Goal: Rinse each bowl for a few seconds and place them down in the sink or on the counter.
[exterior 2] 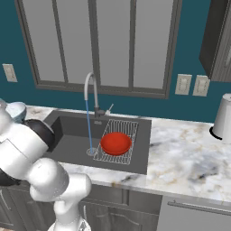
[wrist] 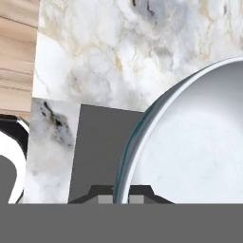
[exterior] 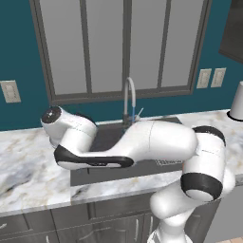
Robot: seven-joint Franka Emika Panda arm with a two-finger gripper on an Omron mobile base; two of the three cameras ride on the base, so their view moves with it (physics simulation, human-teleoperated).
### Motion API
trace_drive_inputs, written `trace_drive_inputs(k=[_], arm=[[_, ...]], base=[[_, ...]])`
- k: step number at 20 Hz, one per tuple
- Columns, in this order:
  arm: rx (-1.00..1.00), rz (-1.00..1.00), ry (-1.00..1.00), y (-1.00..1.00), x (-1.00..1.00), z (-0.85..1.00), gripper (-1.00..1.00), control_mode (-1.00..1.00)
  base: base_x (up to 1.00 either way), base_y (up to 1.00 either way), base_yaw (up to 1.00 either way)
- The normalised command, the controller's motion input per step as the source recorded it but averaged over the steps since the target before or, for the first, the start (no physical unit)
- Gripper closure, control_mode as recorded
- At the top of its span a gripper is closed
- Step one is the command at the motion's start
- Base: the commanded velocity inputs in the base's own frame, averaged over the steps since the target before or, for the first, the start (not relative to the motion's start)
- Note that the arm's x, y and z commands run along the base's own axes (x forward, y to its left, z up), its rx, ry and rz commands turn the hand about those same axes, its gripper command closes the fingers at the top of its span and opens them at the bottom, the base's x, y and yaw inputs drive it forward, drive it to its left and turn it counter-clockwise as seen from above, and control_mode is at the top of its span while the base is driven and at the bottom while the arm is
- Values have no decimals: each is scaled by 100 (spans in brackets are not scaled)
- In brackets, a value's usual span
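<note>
- Hand view: the pale blue-grey bowl [wrist: 190, 137] fills the right half of the frame, its rim curving from upper right down to the bottom centre, where it runs straight between the two dark finger tips; the jaws [wrist: 121, 197] are pinched narrow on that rim, so the bowl is held
- in the right base view the same bowl shows at the far left edge, above the worktop [exterior 2: 189, 158] and left of the sink [exterior 2: 67, 131]
- the red bowl [exterior 2: 116, 143] sits on the wire rack [exterior 2: 124, 135] in the right part of the basin, centre of that frame
- a thin blue stream of water [exterior 2: 89, 126] falls from the curved tap [exterior 2: 90, 88] to the basin floor, just left of the rack and the red bowl
- the relation that counts, as I judge it: the stream lies to the right of the held bowl in the right base view, across the left part of the basin; the bowl would have to travel that way and under the spout
- a round bowl has no long axis to speak of
- a white jar [exterior 2: 223, 117] stands at the right edge of the worktop, well apart
- no brand, label or readable writing anywhere
</note>
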Motion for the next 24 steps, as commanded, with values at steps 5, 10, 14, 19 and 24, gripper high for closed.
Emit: trace_drive_inputs(k=[5,10,14,19,24], arm=[[23,-6,-4,-61,-6,0,100,-100],[21,-4,11,-54,10,4,100,-100],[12,-3,13,-46,18,0,100,-100],[2,-5,5,-36,26,0,100,-100],[0,-6,0,-27,24,0,100,-100]], base=[[0,0,0],[0,0,0],[0,0,0],[0,0,0],[0,0,0]])
